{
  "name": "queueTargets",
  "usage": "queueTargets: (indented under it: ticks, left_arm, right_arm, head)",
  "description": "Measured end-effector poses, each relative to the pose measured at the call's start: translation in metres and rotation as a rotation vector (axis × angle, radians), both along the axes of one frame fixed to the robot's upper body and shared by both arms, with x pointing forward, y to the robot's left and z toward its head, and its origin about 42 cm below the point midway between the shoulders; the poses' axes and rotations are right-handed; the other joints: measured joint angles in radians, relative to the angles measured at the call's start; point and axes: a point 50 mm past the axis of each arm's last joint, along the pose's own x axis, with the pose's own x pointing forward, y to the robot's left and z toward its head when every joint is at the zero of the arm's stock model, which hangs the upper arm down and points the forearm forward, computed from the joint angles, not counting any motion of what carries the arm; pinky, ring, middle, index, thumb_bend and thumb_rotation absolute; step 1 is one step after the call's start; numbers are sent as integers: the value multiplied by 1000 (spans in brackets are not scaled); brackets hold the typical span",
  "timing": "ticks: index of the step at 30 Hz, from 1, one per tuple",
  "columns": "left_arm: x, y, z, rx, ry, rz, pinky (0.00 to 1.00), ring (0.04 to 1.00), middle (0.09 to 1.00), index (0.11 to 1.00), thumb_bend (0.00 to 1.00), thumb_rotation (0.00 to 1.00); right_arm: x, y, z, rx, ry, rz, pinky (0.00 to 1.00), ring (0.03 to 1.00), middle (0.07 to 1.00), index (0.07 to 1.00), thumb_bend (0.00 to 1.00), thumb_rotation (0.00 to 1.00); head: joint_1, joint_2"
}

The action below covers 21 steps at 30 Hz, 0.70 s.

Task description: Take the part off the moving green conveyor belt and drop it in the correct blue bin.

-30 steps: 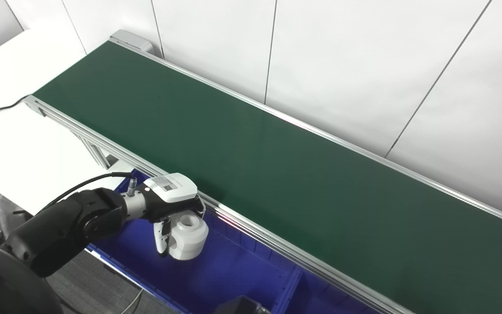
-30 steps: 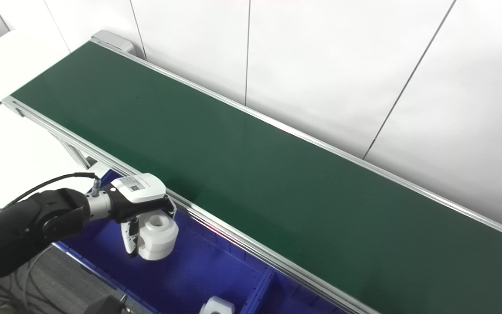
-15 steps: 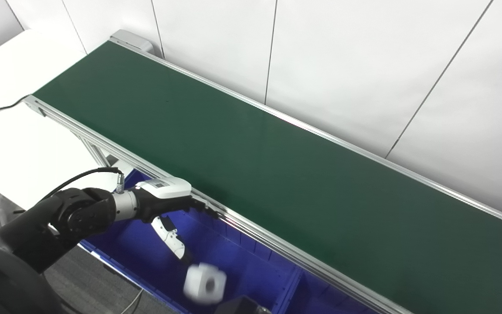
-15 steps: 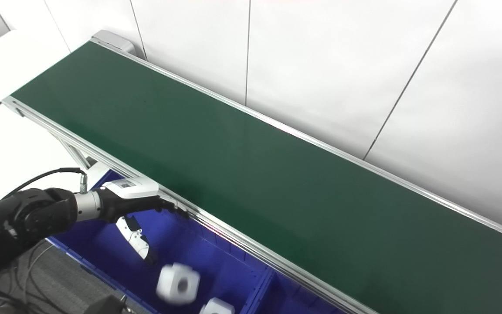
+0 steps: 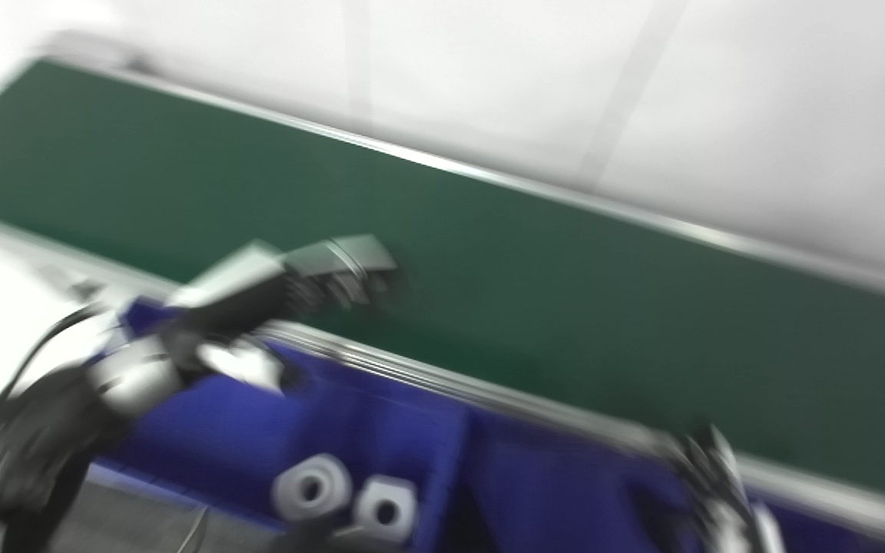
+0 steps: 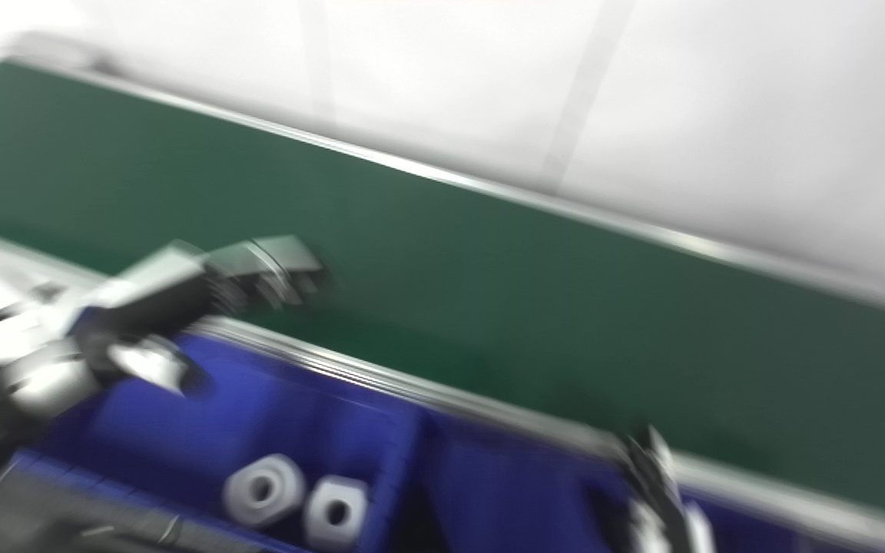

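Fingers (image 5: 350,280) of the left hand (image 5: 289,284) reach out over the near edge of the green conveyor belt (image 5: 488,261), and they hold nothing; heavy blur smears them, but they are spread rather than curled. Behind them the wrist and dark forearm slope down to the left, crossing above the left compartment of the blue bin (image 5: 381,407). That pose looks like a hand lifted clear of the bin, which fits a drop already made: two white parts (image 6: 262,489) lie touching side by side on the floor of that compartment, near its right divider, each showing a round hole. No part is visible on the belt. At the lower right, the right hand (image 6: 661,491) pokes up near the belt's near rail, too smeared to read its fingers.
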Motion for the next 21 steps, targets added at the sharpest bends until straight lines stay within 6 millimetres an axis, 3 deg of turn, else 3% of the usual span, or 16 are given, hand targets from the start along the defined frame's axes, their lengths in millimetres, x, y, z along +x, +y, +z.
queueTargets:
  ticks: [1, 3, 5, 9, 14, 17, 21]
  left_arm:
    - [0, -5, -2, -27, -1, 56, 918, 931, 945, 954, 713, 629]
    - [0, -15, -6, -37, 1, 127, 984, 979, 989, 990, 663, 607]
    - [-2, -28, -16, -33, 13, 157, 998, 997, 999, 999, 691, 655]
    - [-14, -47, -67, 29, 171, 160, 1000, 1000, 1000, 1000, 746, 819]
    - [-29, -29, -122, 241, 339, 84, 996, 1000, 1000, 1000, 763, 824]
    - [-19, -33, -118, 260, 307, 71, 968, 1000, 1000, 1000, 772, 820]
    - [-9, -57, -112, 227, 251, 37, 980, 1000, 1000, 1000, 753, 806]
  right_arm:
    - [3, 12, 4, 7, -8, -4, 842, 890, 966, 1000, 858, 928]
    - [7, 33, 10, 17, -18, -23, 865, 902, 979, 1000, 840, 945]
    - [10, 48, 13, 21, -4, -24, 897, 924, 997, 1000, 829, 943]
    - [14, 58, 16, 23, 10, -20, 896, 924, 995, 1000, 821, 934]
    - [19, 60, 24, 3, -17, -35, 849, 902, 982, 1000, 842, 936]
    - [21, 58, 27, -1, -33, -34, 851, 909, 990, 1000, 827, 939]
    - [17, 48, 28, -13, -30, -33, 863, 908, 988, 1000, 824, 933]
  head:
    - [0, 0]
    - [-124, 9]
    - [-152, 18]
    - [-167, 43]
    - [-150, 61]
    - [-94, 78]
    - [-60, 91]
